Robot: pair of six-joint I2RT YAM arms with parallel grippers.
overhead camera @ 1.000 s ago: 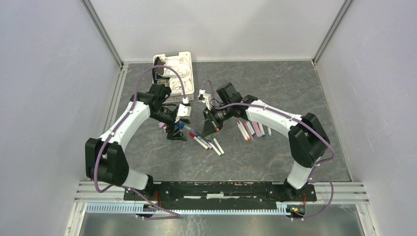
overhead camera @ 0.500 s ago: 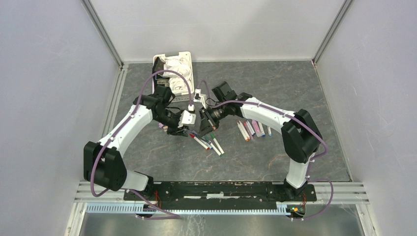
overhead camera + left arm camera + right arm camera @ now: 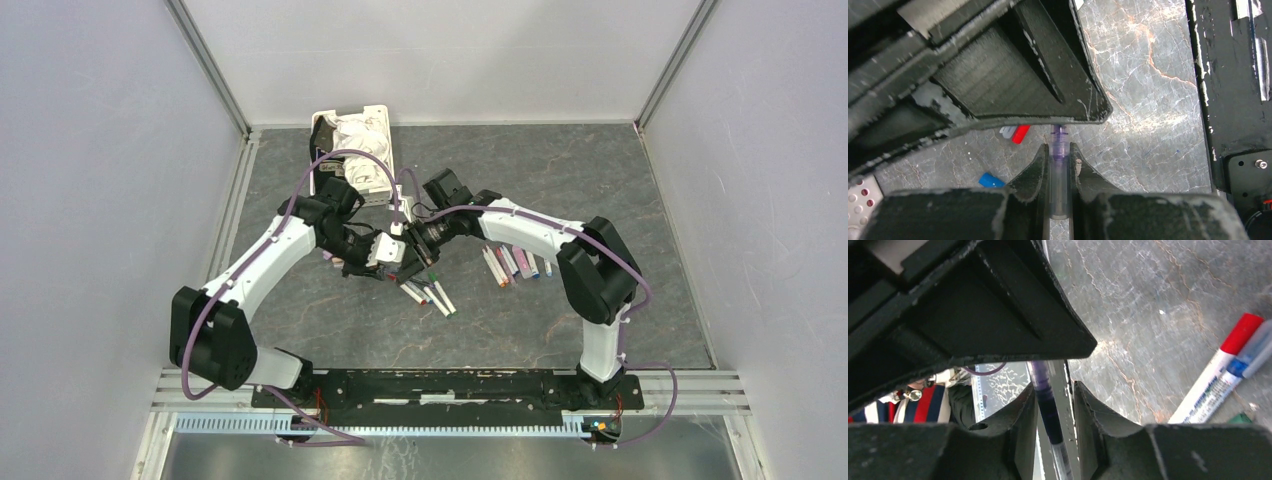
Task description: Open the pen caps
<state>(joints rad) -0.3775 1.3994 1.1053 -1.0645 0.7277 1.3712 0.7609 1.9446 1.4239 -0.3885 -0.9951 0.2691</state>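
Both grippers meet over the mat's middle, nose to nose. My left gripper [image 3: 392, 262] [image 3: 1060, 150] is shut on a purple pen [image 3: 1060, 170], whose ribbed purple tip points at the right gripper's black body [image 3: 998, 65]. The same purple pen [image 3: 1046, 405] runs between the fingers of my right gripper [image 3: 412, 252] [image 3: 1054, 390]. Those jaws stand apart, with the pen against one finger and a gap to the other. Pen caps lie below on the mat, a red [image 3: 1020, 133] one on a white pen and a loose blue [image 3: 991, 180] one. A group of white pens [image 3: 430, 293] lies just beneath the grippers.
More white pens [image 3: 515, 262] lie to the right, two of them red-tipped [image 3: 1218, 365] and blue-tipped [image 3: 1248, 357]. A white slotted basket [image 3: 352, 140] with crumpled white stuff stands at the back left. A small pink piece [image 3: 327, 255] lies by the left arm.
The left gripper has shut on the purple pen. The right gripper's jaws have come open around it.
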